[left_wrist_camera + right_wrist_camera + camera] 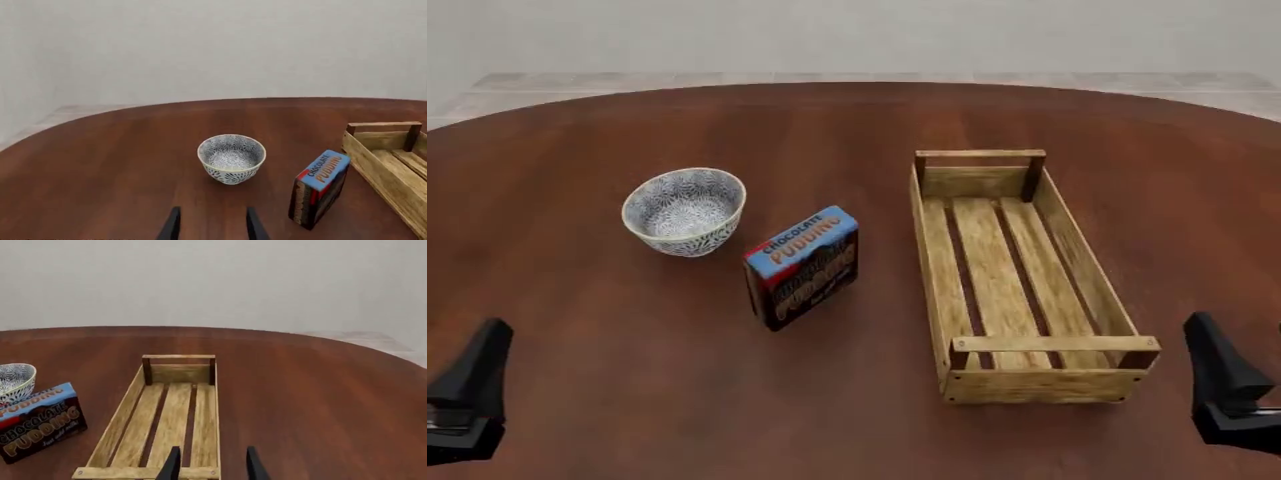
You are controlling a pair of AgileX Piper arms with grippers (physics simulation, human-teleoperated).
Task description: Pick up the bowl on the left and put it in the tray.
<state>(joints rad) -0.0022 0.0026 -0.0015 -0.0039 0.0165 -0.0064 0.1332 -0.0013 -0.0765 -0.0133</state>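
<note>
The blue-and-white patterned bowl (685, 210) stands upright on the left half of the table, holding nothing. In the left wrist view the bowl (231, 159) lies ahead of my left gripper (213, 226), which is open with a gap of bare table between its fingers. The wooden tray (928, 262) sits right of centre with nothing in it. My right gripper (213, 465) is open just short of the tray's near end (143, 472). In the front view the left gripper (483, 360) and right gripper (1214, 360) rest near the front corners.
A blue-and-dark chocolate pudding box (802, 265) stands on its edge between bowl and tray, close to the bowl's right. It also shows beside the bowl in both wrist views, as the box (320, 187) and the box (40, 422). The round brown table (627, 390) ends in a curved far edge.
</note>
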